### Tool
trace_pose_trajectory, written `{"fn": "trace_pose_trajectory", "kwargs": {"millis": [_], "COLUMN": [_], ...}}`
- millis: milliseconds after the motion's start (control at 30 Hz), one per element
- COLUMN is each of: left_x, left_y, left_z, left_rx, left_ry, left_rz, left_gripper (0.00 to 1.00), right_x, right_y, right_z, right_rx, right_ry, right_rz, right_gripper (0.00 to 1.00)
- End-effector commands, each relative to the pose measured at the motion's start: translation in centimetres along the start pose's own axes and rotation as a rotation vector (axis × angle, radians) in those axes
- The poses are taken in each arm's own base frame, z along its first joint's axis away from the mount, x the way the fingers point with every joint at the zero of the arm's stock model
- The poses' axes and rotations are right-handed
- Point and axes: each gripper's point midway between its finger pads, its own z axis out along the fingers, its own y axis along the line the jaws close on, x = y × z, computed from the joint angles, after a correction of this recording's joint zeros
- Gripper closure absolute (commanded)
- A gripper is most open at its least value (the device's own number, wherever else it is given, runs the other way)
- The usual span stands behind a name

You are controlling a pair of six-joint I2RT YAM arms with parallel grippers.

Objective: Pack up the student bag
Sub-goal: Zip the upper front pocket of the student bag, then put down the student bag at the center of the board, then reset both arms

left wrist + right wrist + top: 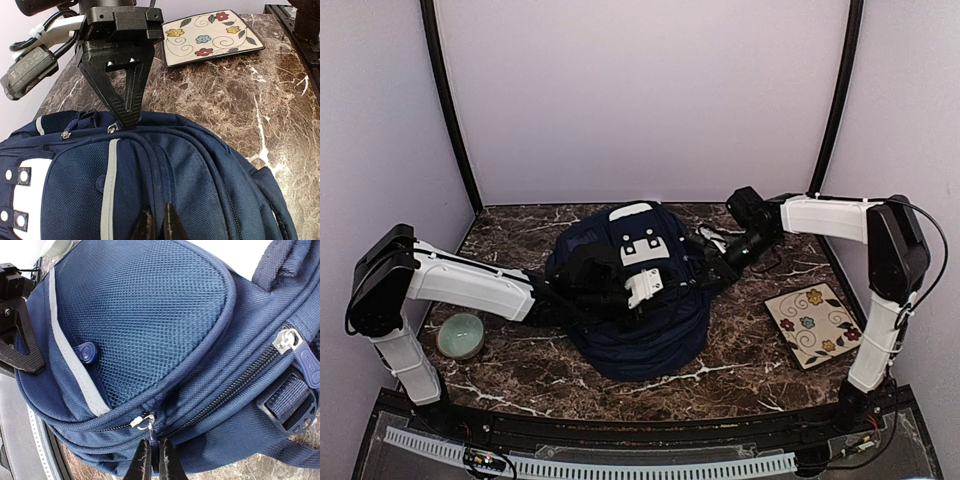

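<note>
Right gripper (151, 459) pinches the zipper pull (148, 426) of the student bag (150, 325); left gripper (157, 225), pressed together, rests on its fabric. I reckon the tab may slip, or the bag drag along the counter (240, 90).

One student bag (642, 335), one green bowl (460, 335), one flowered plate (813, 325), one left gripper (159, 224), one right gripper (153, 460)

Navy student bag (640, 340), floral-patterned plate (815, 325)
</note>
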Motion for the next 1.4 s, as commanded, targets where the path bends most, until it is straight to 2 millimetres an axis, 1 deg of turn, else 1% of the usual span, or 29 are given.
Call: {"fn": "trace_pose_trajectory", "kwargs": {"millis": [0, 33, 67, 100, 167, 233, 333, 367, 467, 533, 633, 667, 700, 733, 767, 800, 833, 867, 900, 933, 967, 1033, 1100, 1133, 1200, 1233, 1267, 1333, 1367], "left_x": [-2.4, -2.5, -2.4, -2.5, -2.4, -2.5, -3.0, -3.4, -3.9, -3.8, -3.1, -2.9, -2.7, -2.6, -2.4, -2.2, -2.3, -2.2, -2.1, -1.8, -1.4, 0.1, 2.6, 3.8, 6.0, 6.5, 7.0, 7.2, 7.5], "left_y": [-2.4, -2.3, -2.1, -1.8, -1.0, -0.2, 0.5, 0.9, 2.5, 3.7, 6.2, 7.1, 8.2, 9.3, 10.4, 11.8, 13.2, 14.5, 15.8, 17.0, 18.4, 20.6, 21.9, 22.0, 21.8, 21.8, 21.7, 21.5, 21.4], "left_z": [-2.3, -2.3, -2.2, -2.2, -2.0, -2.1, -2.8, -3.4, -5.0, -6.1, -7.8, -8.5, -9.2, -10.1, -10.9, -12.0, -13.2, -14.4, -15.8, -17.2, -19.0, -22.4, -25.8, -26.6, -27.4, -27.9, -28.4, -29.3, -29.4], "left_rx": [0.098, 0.091, 0.084, 0.066, 0.031, -0.004, -0.029, -0.047, -0.119, -0.168, -0.247, -0.279, -0.322, -0.368, -0.423, -0.496, -0.566, -0.628, -0.697, -0.768, -0.856, -1.036, -1.212, -1.242, -1.244, -1.256, -1.275, -1.316, -1.325], "left_ry": [-0.073, -0.075, -0.072, -0.068, -0.044, -0.021, -0.010, -0.015, -0.010, 0.009, 0.040, 0.050, 0.061, 0.066, 0.077, 0.087, 0.092, 0.099, 0.096, 0.091, 0.082, 0.044, 0.002, -0.005, -0.007, -0.022, -0.033, -0.080, -0.082], "left_rz": [0.028, 0.028, 0.025, 0.013, -0.015, -0.040, -0.051, -0.048, -0.036, -0.037, -0.052, -0.058, -0.068, -0.077, -0.084, -0.091, -0.101, -0.110, -0.130, -0.161, -0.202, -0.305, -0.420, -0.464, -0.544, -0.566, -0.572, -0.554, -0.539], "left_gripper": [0.99, 0.99, 0.96, 0.90, 0.77, 0.67, 0.62, 0.61, 0.58, 0.53, 0.48, 0.46, 0.43, 0.36, 0.31, 0.24, 0.17, 0.12, 0.05, 0.02, 0.01, 0.01, 0.01, 0.01, 0.01, 0.01, 0.01, 0.01, 0.01], "right_x": [-2.5, -2.6, -2.7, -2.7, -3.0, -3.2, -3.5, -3.5, -3.6, -4.2, -5.1, -5.4, -5.6, -5.9, -6.0, -6.2, -6.2, -6.2, -6.2, -6.2, -6.2, -6.1, -5.9, -5.4, -4.8, -4.1, -3.5, -2.5, -1.6], "right_y": [-7.1, -7.0, -6.8, -6.4, -5.4, -4.6, -3.8, -3.6, -3.4, -2.8, -2.6, -2.6, -2.6, -2.7, -2.9, -3.0, -3.3, -3.7, -4.5, -5.4, -6.3, -7.7, -8.5, -8.9, -8.8, -9.5, -9.7, -10.0, -10.3], "right_z": [-2.7, -2.9, -3.2, -3.4, -4.0, -4.9, -6.9, -7.7, -9.8, -12.0, -15.1, -16.3, -17.3, -18.7, -19.9, -21.5, -23.1, -24.5, -26.0, -27.1, -27.8, -28.6, -29.0, -28.8, -28.6, -28.8, -28.5, -27.6, -26.8], "right_rx": [0.293, 0.293, 0.290, 0.281, 0.267, 0.270, 0.320, 0.339, 0.399, 0.441, 0.491, 0.512, 0.535, 0.569, 0.605, 0.655, 0.714, 0.770, 0.824, 0.855, 0.871, 0.899, 0.924, 0.936, 0.941, 0.965, 0.973, 0.975, 0.975], "right_ry": [-0.094, -0.096, -0.100, -0.102, -0.116, -0.130, -0.153, -0.162, -0.192, -0.239, -0.316, -0.349, -0.379, -0.417, -0.448, -0.482, -0.519, -0.553, -0.588, -0.620, -0.651, -0.707, -0.782, -0.809, -0.844, -0.867, -0.861, -0.848, -0.838], "right_rz": [-0.005, -0.008, -0.014, -0.025, -0.053, -0.082, -0.127, -0.139, -0.168, -0.187, -0.187, -0.184, -0.179, -0.173, -0.174, -0.180, -0.186, -0.182, -0.152, -0.109, -0.055, 0.044, 0.107, 0.142, 0.148, 0.218, 0.234, 0.237, 0.240], "right_gripper": [0.93, 0.91, 0.88, 0.86, 0.83, 0.80, 0.74, 0.71, 0.63, 0.59, 0.53, 0.49, 0.46, 0.40, 0.35, 0.25, 0.11, 0.01, 0.00, 0.00, 0.00, 0.00, 0.00, 0.00, 0.00, 0.00, 0.00, 0.00, 0.00]}}
